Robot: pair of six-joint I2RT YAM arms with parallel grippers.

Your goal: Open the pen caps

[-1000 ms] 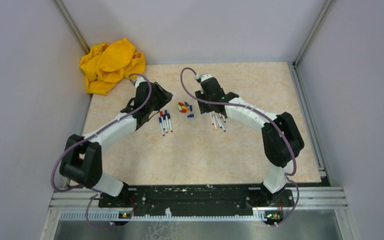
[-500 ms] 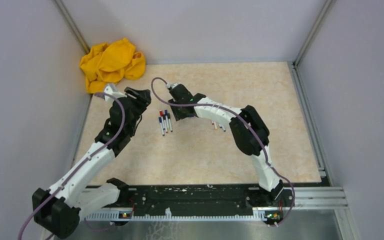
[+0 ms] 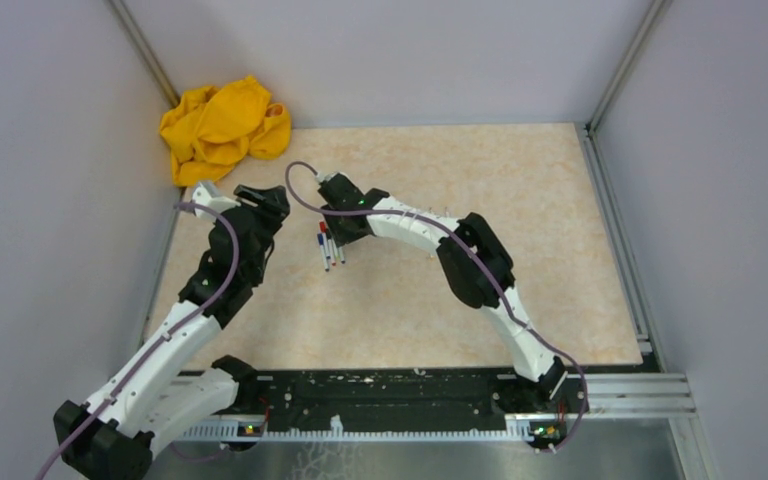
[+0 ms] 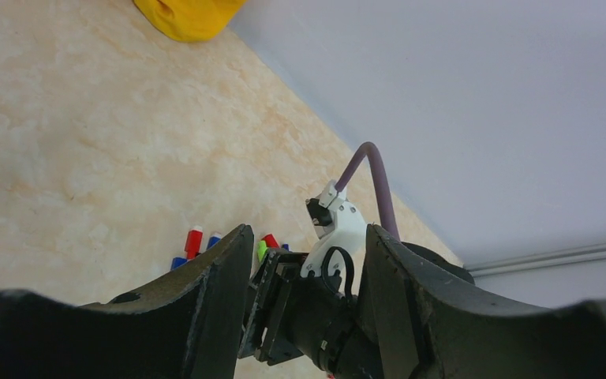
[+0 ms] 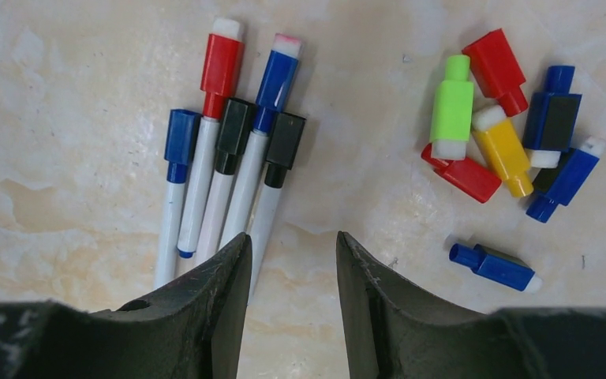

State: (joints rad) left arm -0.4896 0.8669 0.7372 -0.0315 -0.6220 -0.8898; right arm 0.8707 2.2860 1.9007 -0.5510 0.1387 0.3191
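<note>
Our right gripper (image 5: 290,249) hangs half-open and empty above five capped pens (image 5: 222,170); we should centre on one barrel (image 5: 199,189) before closing. Our left gripper (image 4: 306,237) stands open, empty.

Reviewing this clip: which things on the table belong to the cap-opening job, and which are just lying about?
Part of the job:
- five capped pens, lying side by side
- loose coloured caps, piled to the right of them in the right wrist view

Just lying about:
- crumpled yellow cloth, at the far left
</note>
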